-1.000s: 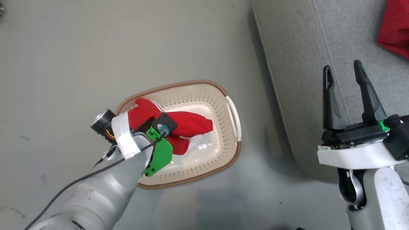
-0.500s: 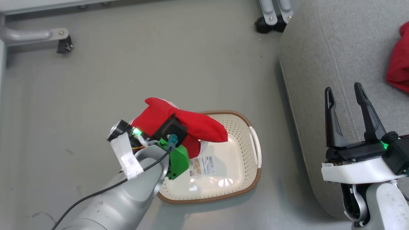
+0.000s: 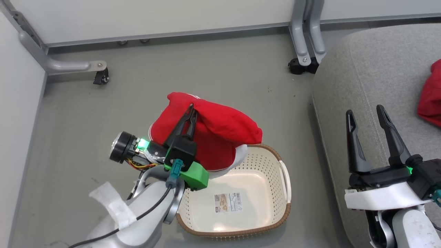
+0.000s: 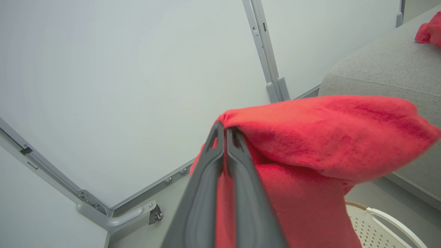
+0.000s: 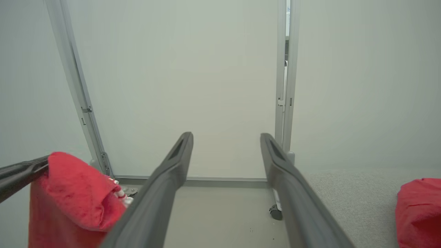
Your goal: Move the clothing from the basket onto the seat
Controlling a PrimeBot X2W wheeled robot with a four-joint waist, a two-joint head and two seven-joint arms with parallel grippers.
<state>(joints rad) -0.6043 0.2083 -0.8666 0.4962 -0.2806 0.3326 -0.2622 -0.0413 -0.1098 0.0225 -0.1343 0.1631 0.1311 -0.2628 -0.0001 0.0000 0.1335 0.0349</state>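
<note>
Grey floor (image 3: pixel 213 79) under pale wall panels (image 3: pixel 155 17) on castered metal legs (image 3: pixel 303 51). At the right, the seat (image 3: pixel 372 69): a broad grey cushion, one red garment (image 3: pixel 430 93) lying at its far side, apparently delivered already. On the floor just beside the seat's front corner, the basket (image 3: pixel 265 165): bare inside down to the bottom label (image 3: pixel 228 202), so probably nothing more to fetch after this piece. Above the basket's left rim, apparently clear of it, the clothing (image 3: pixel 220 137): a red bundle with white trim hanging from the left gripper (image 3: pixel 191 110), pinched at a top fold, fingers drawn almost together on the cloth, bulk drooping to either side. Held high, likely so the trailing cloth clears the rim and the cushion edge on the way across. Over the seat's near edge, the right gripper (image 3: pixel 364 110): fingers spread wide, gripping nothing, parked aside, seemingly to leave the path open. Next, by this reading: carry rightward over the cushion, then release.
</note>
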